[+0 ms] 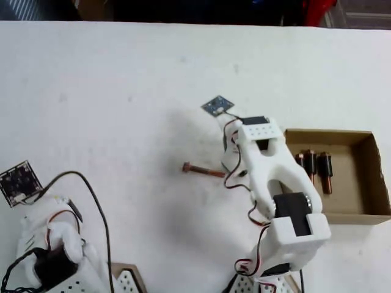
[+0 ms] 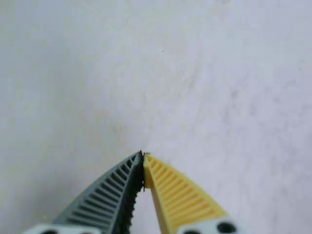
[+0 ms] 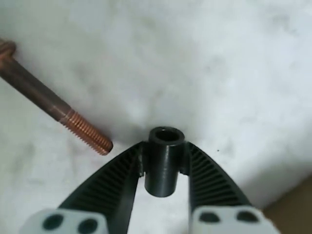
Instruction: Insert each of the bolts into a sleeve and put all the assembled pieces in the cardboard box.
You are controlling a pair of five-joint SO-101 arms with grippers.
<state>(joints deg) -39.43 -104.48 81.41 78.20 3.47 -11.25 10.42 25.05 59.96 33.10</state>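
Well, the white table (image 1: 122, 91) holds the cardboard box (image 1: 348, 218) at the high view's right edge, with three assembled pieces (image 1: 313, 166) inside. The left gripper (image 2: 143, 158) is closed on nothing, the left arm (image 1: 52, 244) at lower left. The right gripper (image 3: 165, 148) clamps a black sleeve (image 3: 165, 168) near the threaded tip of the bolt (image 1: 203, 170) lying mid-frame.

Copper bolt (image 1: 203, 170) lying loose, black sleeve (image 3: 164, 161) clamped

**Arm hardware: visual findings**

Right arm (image 1: 278, 177), beside the cardboard box (image 1: 357, 183): white shell, black servos, red and black cables. Left arm (image 1: 52, 244), well apart from the box: same build. Left gripper (image 2: 143, 157): ribbed fingers, one grey, one yellow. Right gripper (image 3: 164, 148): both black.
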